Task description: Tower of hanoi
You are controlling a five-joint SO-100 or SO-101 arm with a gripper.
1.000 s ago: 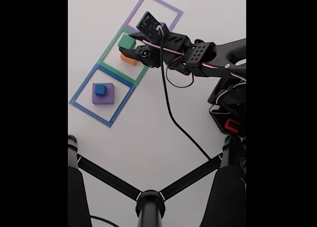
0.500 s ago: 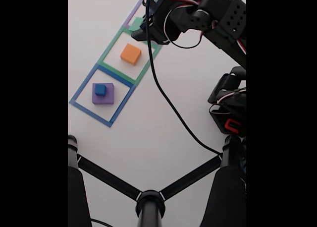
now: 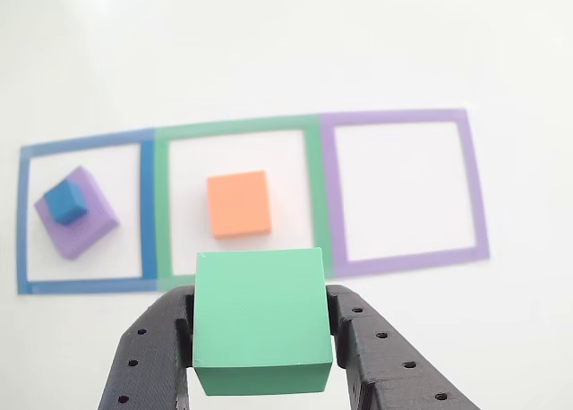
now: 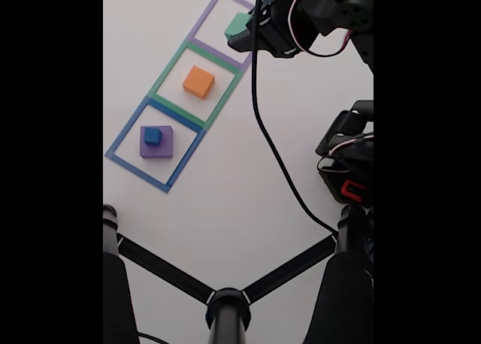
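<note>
Tool (image 3: pixel 260 338) fingers are closed on the green block (image 3: pixel 260 319), one black finger pressed against each side face, and the block hangs clear of the table (image 3: pixel 269 52) in the other view. A second ago, in the fixed view, the tool sat low over the green-taped square (image 4: pixel 197 82) with the green block resting on the orange block (image 4: pixel 198 81). Half a second ago it had lifted the green block off, leaving the orange block bare. Now the fixed view shows the tool (image 4: pixel 244 30) carried further along the row, with the green block (image 4: pixel 237 24) over the purple-taped square (image 4: pixel 228 21) at the far end.

The orange block (image 3: pixel 238 204) stays alone inside the green-taped square (image 3: pixel 237 200). In the blue-taped square (image 3: pixel 85 213) the small blue cube (image 3: pixel 65 201) sits on top of the largest purple block (image 3: pixel 79 215), both turned at an angle to the tape; neither has shifted. The purple-taped square (image 3: pixel 403 191) holds nothing on its surface yet.

This reads as a transfer under way: the green block has been taken from the middle stack and is heading for the free square. What remains of this move is likely to lower it inside the purple tape and let go, which would free the orange block for a later move.
</note>
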